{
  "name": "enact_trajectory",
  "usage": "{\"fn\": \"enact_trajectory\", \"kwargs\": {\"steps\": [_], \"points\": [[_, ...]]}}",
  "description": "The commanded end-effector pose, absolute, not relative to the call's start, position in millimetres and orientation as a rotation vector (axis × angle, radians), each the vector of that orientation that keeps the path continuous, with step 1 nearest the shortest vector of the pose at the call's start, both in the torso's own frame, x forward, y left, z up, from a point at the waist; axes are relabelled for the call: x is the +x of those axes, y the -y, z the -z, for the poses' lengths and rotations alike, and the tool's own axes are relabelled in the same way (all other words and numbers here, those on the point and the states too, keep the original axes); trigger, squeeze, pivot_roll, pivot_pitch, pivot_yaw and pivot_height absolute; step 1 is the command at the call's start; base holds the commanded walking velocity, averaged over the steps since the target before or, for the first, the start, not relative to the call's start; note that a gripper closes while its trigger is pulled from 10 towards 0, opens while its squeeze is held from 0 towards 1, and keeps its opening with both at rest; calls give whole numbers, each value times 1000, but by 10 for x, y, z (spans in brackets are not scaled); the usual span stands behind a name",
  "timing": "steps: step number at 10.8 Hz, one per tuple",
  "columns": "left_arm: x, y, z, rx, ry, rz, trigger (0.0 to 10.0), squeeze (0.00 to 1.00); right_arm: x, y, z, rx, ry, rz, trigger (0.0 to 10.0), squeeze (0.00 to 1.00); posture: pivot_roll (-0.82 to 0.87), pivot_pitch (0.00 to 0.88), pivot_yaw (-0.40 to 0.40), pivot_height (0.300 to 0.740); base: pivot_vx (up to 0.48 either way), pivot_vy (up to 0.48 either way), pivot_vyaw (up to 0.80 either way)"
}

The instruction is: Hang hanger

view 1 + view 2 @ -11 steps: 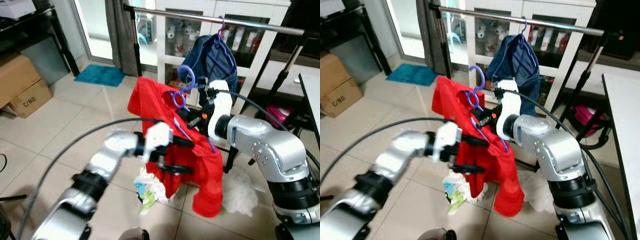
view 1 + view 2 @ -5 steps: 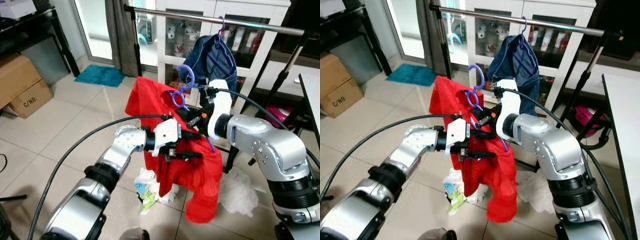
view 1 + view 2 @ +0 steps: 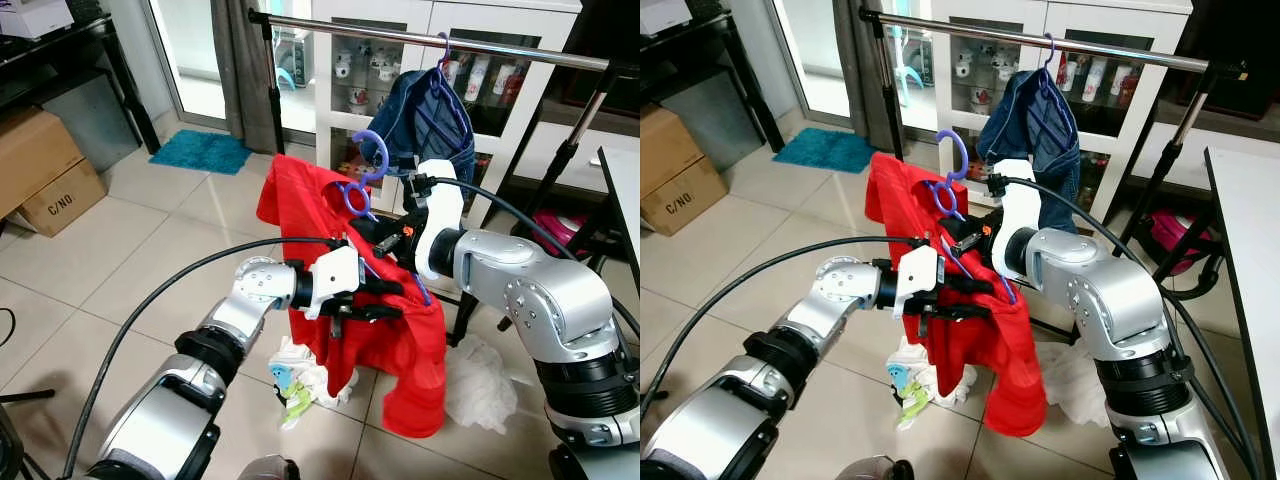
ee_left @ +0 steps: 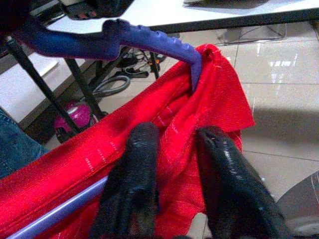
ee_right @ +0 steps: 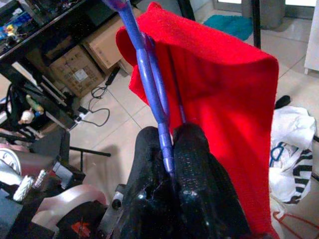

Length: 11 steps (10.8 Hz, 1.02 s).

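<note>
A purple hanger (image 3: 372,152) carries a red garment (image 3: 300,205) draped over it. My right gripper (image 3: 385,232) is shut on the hanger's thin bars (image 5: 145,67), holding it in front of and below the metal rail (image 3: 420,38). The hanger's hook points up, clear of the rail. My left gripper (image 3: 388,300) is at the front of the red cloth, just below the right one. Its two black fingers (image 4: 142,149) are partly open around a fold of the red cloth (image 4: 174,124). A blue garment (image 3: 432,125) hangs from the rail on its own hanger.
A rack leg and a white glass-door cabinet (image 3: 350,60) stand behind the rail. Loose clothes (image 3: 300,380) and a white cloth (image 3: 480,385) lie on the tiles below. Cardboard boxes (image 3: 40,170) sit at the left, a teal mat (image 3: 200,150) beyond, a table edge (image 3: 625,190) at the right.
My left gripper has reached in to the red cloth and its fingers have narrowed on a fold. The garment's lower end swung a little left and has come back. The right arm holds still.
</note>
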<state>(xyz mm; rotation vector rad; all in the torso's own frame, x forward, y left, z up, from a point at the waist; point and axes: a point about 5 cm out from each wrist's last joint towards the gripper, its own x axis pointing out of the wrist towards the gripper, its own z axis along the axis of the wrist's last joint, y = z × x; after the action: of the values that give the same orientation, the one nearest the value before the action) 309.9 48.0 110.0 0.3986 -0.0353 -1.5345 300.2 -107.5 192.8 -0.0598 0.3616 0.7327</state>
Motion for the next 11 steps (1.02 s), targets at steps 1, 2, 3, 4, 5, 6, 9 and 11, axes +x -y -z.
{"fn": "enact_trajectory", "kwargs": {"steps": [1,2,3,4,5,6,9,11], "points": [[3120,-471,-1118,439,29,1547,0,0,3000,1043,-2088,-67,-292,-748,10000,0,-90,2,97,740,0,0,0],[3128,-473,-1113,448,28,1539,0,0,3001,1038,-2088,-67,-292,-748,10000,0,-88,2,97,740,0,0,0],[3135,-472,-1105,457,25,1534,0,0,3005,1037,-2090,-66,-291,-748,10000,0,-88,2,97,740,0,0,0],[3139,-468,-1098,460,24,1530,0,0,3007,1036,-2092,-64,-290,-749,10000,0,-87,2,97,740,0,0,0],[3139,-458,-1103,454,29,1532,0,0,3009,1035,-2093,-64,-290,-748,10000,0,-87,2,97,740,0,0,0],[3133,-434,-1130,425,46,1546,0,0,3012,1038,-2083,-63,-293,-746,10000,0,-86,2,98,740,0,0,0],[3121,-401,-1186,375,88,1559,0,0,3014,1048,-2055,-68,-304,-740,10000,0,-84,2,98,740,0,0,0],[3121,-401,-1186,375,88,1559,0,0,3014,1048,-2055,-68,-304,-740,10000,0,-84,2,98,740,0,0,0]]}}
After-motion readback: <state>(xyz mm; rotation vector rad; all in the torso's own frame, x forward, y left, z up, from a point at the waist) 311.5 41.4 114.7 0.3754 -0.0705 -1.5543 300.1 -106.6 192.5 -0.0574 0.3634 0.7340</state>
